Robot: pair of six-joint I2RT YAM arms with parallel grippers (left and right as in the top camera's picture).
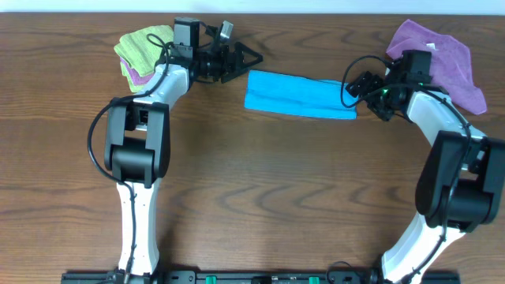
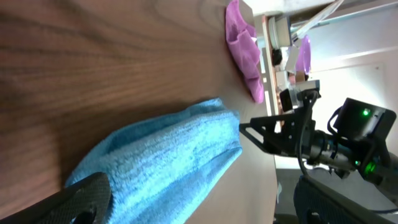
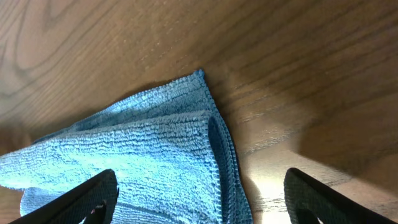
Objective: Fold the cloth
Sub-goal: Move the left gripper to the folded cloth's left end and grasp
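The sky-blue cloth [image 1: 298, 96] lies folded into a long strip on the wooden table [image 1: 260, 197], at the upper centre of the overhead frame. The left gripper [image 1: 243, 61] sits just off its left end, and the right gripper [image 1: 357, 93] is at its right end. All 4 fingers are spread, gripping nothing.

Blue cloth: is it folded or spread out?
Folded: the blue cloth lies as a narrow strip, and the right wrist view shows layered edges at its corner.

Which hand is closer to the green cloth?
Left. The left hand lies between the green cloth and the blue cloth; the right hand is at the blue cloth's far end.
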